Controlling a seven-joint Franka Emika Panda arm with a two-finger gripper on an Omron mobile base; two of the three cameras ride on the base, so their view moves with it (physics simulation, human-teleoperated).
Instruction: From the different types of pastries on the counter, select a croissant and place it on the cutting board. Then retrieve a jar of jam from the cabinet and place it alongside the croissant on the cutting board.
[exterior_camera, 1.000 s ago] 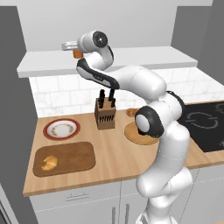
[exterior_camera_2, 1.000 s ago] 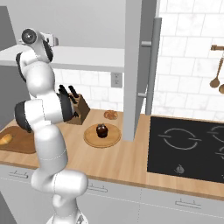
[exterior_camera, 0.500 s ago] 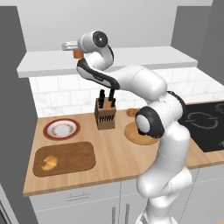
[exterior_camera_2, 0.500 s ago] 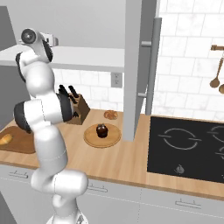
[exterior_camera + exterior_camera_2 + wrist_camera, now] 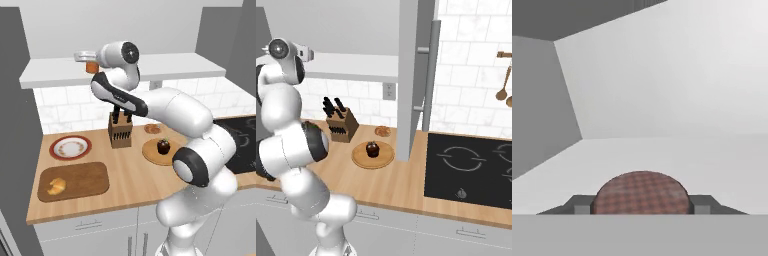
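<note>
The jar of jam (image 5: 91,67), orange-brown, is held in my gripper and is being carried toward the front edge of the white wall shelf (image 5: 165,66) at its left part. My gripper (image 5: 90,61) reaches onto it from above and the side. In the hand view the jar's brown lid (image 5: 641,192) sits between my two fingertips (image 5: 581,205), which press against both its sides, so my gripper (image 5: 641,206) is shut on the jar. The golden croissant (image 5: 57,186) lies on the left part of the dark cutting board (image 5: 82,176) at the counter's front left.
A knife block (image 5: 120,132) stands under the shelf. A red-rimmed plate (image 5: 70,147) lies behind the cutting board. A dark cupcake (image 5: 163,146) sits on a round light board (image 5: 373,156), with a flat brown pastry (image 5: 152,129) behind it. A black hob (image 5: 471,170) lies to the right.
</note>
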